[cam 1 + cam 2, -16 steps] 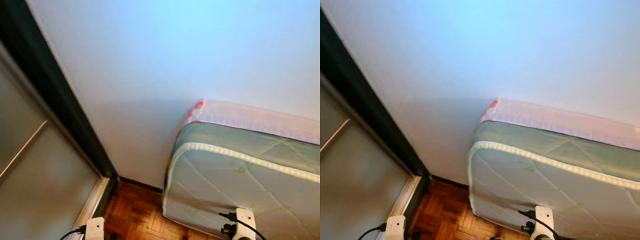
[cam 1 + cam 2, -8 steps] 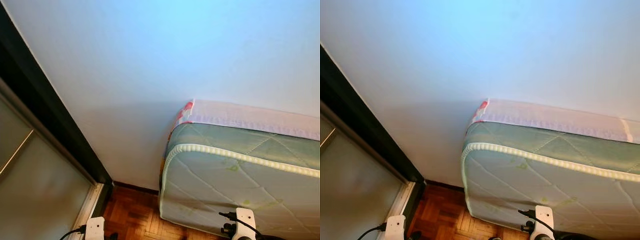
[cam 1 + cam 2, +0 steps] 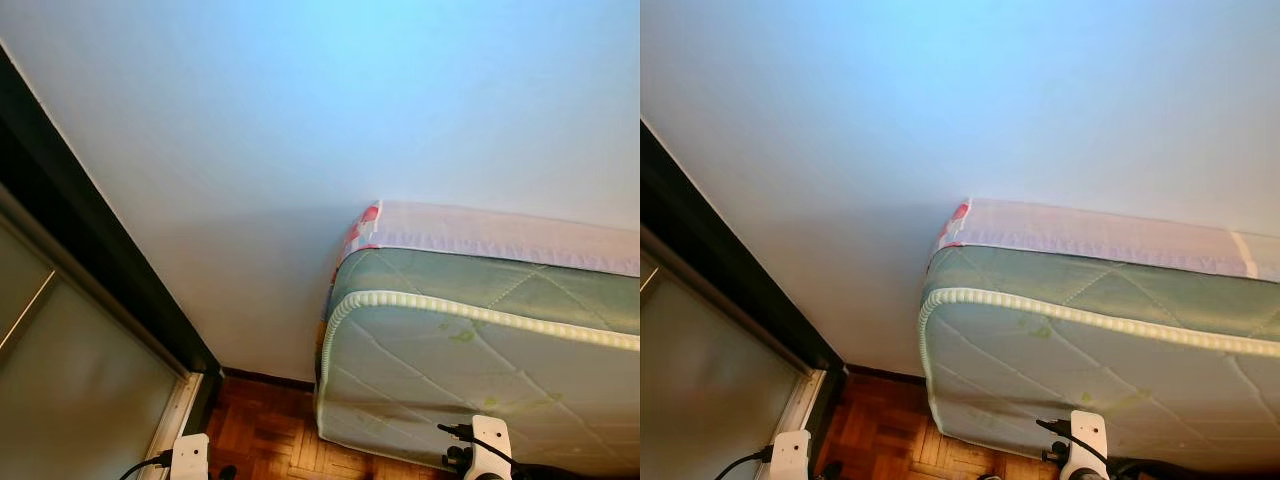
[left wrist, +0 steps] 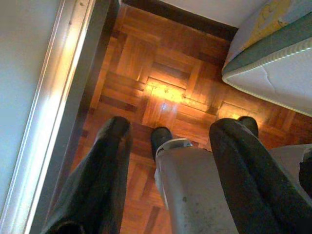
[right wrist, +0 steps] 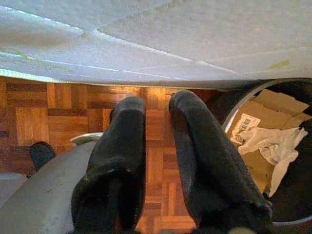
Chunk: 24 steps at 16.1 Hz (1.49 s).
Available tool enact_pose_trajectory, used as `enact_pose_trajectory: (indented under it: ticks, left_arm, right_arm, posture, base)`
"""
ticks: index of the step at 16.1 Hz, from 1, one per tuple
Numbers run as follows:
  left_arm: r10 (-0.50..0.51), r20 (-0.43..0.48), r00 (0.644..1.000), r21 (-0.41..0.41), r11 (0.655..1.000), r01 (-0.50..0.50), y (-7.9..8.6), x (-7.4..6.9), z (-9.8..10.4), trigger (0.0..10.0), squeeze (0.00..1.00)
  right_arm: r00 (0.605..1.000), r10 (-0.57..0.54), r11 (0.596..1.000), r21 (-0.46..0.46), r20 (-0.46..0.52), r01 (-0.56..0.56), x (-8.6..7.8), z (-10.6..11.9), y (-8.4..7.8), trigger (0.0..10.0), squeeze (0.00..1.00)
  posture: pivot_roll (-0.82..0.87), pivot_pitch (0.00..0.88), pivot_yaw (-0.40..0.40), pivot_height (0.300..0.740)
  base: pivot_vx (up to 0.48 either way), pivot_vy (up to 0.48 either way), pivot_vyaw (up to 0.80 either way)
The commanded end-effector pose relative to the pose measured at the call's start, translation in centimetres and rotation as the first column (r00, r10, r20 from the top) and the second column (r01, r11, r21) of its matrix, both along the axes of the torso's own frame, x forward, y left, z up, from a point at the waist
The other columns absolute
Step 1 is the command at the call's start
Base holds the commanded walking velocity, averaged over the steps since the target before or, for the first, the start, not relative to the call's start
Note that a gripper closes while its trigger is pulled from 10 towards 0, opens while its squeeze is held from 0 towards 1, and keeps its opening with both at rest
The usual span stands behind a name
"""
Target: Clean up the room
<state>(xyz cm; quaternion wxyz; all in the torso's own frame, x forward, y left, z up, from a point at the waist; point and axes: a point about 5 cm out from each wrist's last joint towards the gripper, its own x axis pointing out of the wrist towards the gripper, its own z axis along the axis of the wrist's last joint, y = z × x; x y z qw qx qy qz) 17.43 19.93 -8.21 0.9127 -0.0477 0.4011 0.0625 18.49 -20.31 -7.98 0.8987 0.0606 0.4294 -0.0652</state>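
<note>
Facing wall [image 3: 300,120] | mattress [image 3: 480,370] leaning right | bin [image 5: 273,141] beside right gripper [image 5: 161,146]

A quilted mattress [image 3: 470,390] leans against the pale wall [image 3: 300,130] above parquet floor [image 4: 165,92].

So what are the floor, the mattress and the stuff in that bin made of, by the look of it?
Floor: wood parquet, small blocks in a basket-weave pattern, glossy where light glares off it. Mattress: quilted fabric, pale green, stitched diamonds, corded piping along the edge. Bin: dark round rim, material unclear; inside it brown cardboard with a printed label and crumpled white paper or cloth.
</note>
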Motion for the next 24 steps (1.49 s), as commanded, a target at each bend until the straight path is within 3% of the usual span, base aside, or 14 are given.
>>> enact_pose_trajectory:
  ticks: [1, 9, 12, 24]
  left_arm:
    - [0.051, -0.203, 0.978, 0.090, 0.995, -0.033, 5.2, -3.0, -0.5, 10.0, 0.00]
    - [0.044, -0.196, 0.980, 0.088, 0.996, -0.027, 4.7, -2.9, -0.6, 10.0, 0.00]
    - [0.064, -0.192, 0.979, 0.087, 0.995, -0.048, 4.7, -2.9, -0.6, 10.0, 0.00]
    - [0.092, -0.187, 0.978, 0.079, 0.994, -0.078, 4.9, -3.1, -0.6, 10.0, 0.00]
  right_arm:
    - [0.993, 0.041, 0.995, 0.090, -0.113, -0.031, -2.7, -1.5, 1.3, 10.0, 0.00]
    - [0.993, 0.058, 0.993, 0.105, -0.098, -0.048, -3.3, -1.7, 1.5, 10.0, 0.00]
    - [0.992, 0.064, 0.993, 0.109, -0.112, -0.052, -4.3, -2.0, 1.4, 10.0, 0.00]
    - [0.990, 0.101, 0.990, 0.109, -0.101, -0.090, -3.7, -1.8, 1.7, 10.0, 0.00]
  posture:
    - [0.09, 0.000, 0.015, 0.740]
    - [0.10, 0.000, 0.011, 0.740]
    - [0.10, 0.000, 0.009, 0.740]
    - [0.11, 0.000, 0.016, 0.740]
  base:
    - [0.000, 0.000, -0.73]
    - [0.000, 0.000, -0.72]
    - [0.000, 0.000, 0.00]
    - [0.000, 0.000, 0.00]
